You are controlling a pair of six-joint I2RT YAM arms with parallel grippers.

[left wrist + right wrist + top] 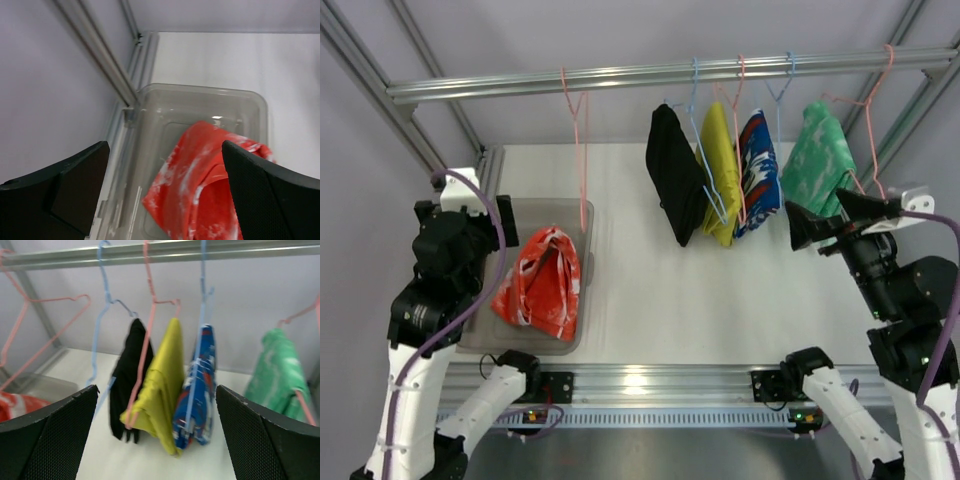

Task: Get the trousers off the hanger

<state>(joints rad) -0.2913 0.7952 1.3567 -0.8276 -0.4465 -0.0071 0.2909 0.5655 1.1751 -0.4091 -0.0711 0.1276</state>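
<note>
Left claw [165, 150]: released, jaws spread wide, nothing between the pads. It hangs above the trousers [200, 185], apart from the cloth.

Trousers: crumpled in a loose heap inside the clear bin [520, 205], at the left end of the tabletop [650, 290]. No part of the fabric touches the hanger [580, 150].

Hanger: bare, hooked on the rail [660, 75] above the far edge of the bin.

Further along the rail hang a black garment [675, 180], a yellow one [720, 170], a blue patterned one [757, 170] and a green one [815, 160], each on its own hanger.

Right claw [156, 390]: released and empty, facing that row of garments.

Step in hand, as I judge it: deposit complete, removal done. The next move calls for lifting my left arm straight up, clear of the bin walls, without snagging the cloth.
</note>
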